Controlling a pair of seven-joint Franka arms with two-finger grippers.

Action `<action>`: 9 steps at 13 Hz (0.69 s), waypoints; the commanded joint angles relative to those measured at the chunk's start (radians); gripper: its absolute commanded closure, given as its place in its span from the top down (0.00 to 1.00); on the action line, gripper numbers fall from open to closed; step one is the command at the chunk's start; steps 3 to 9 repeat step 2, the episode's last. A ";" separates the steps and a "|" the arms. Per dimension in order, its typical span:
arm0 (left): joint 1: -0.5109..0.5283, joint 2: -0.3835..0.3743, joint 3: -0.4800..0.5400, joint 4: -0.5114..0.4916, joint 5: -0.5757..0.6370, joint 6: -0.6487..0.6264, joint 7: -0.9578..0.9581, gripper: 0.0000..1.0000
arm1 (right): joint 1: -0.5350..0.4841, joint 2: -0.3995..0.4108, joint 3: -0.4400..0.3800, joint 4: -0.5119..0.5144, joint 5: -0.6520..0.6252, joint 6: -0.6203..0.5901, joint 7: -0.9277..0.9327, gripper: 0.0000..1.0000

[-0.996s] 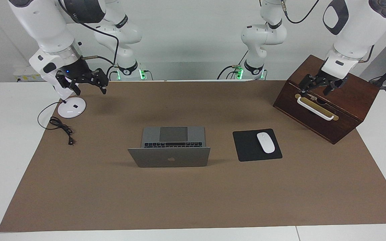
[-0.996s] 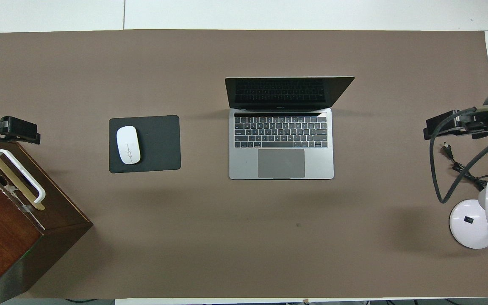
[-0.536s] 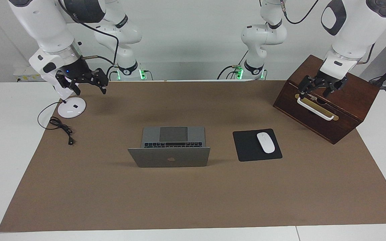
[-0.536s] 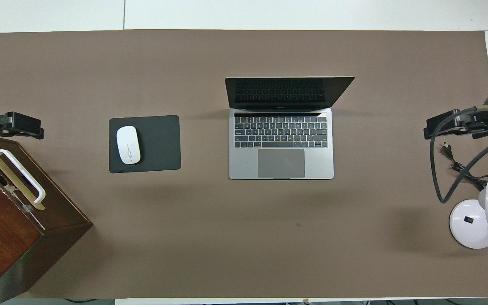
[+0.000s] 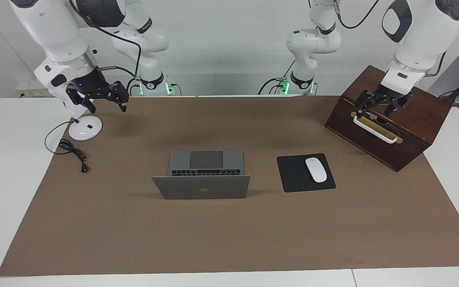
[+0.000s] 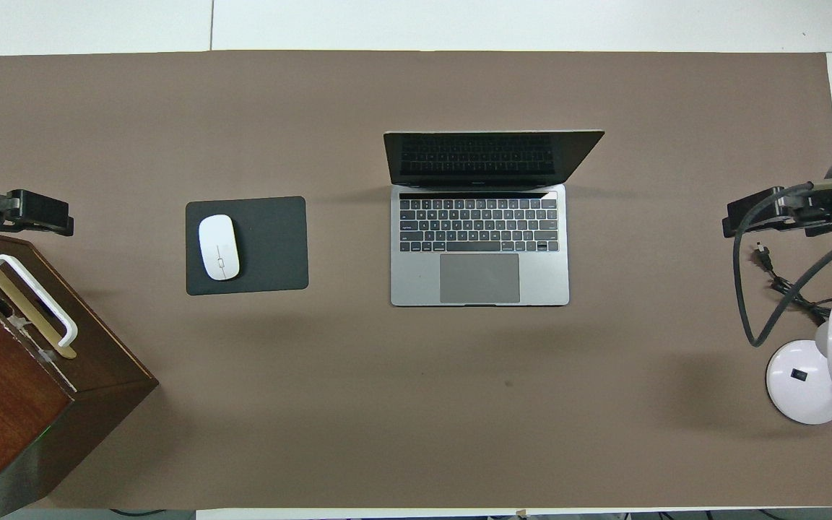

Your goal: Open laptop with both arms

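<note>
The silver-grey laptop (image 5: 201,187) stands open in the middle of the brown mat, lid upright with its apple logo facing away from the robots. In the overhead view its black keys and grey trackpad (image 6: 479,245) show. My left gripper (image 5: 379,107) hangs open and empty over the wooden box's handle at the left arm's end of the table; it also shows in the overhead view (image 6: 40,213). My right gripper (image 5: 106,99) hangs open and empty over the mat beside the lamp base, at the right arm's end; it also shows in the overhead view (image 6: 755,217). Both are well apart from the laptop.
A black mouse pad (image 5: 293,173) with a white mouse (image 5: 316,170) lies beside the laptop toward the left arm's end. A dark wooden box (image 5: 412,115) with a white handle stands there. A white desk lamp (image 5: 85,128) and its black cable (image 5: 72,151) lie at the right arm's end.
My left gripper has shifted very slightly over the box. The laptop and my right gripper have not moved.
</note>
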 commanded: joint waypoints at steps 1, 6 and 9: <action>0.005 0.005 -0.001 0.005 -0.008 0.011 0.015 1.00 | -0.002 0.000 0.000 0.009 0.012 -0.005 0.011 1.00; 0.006 0.005 -0.001 0.007 -0.013 0.009 0.015 1.00 | -0.002 0.000 0.000 0.009 0.012 -0.005 0.011 1.00; 0.006 0.005 -0.001 0.007 -0.013 0.009 0.015 1.00 | -0.002 0.000 0.000 0.009 0.012 -0.005 0.011 1.00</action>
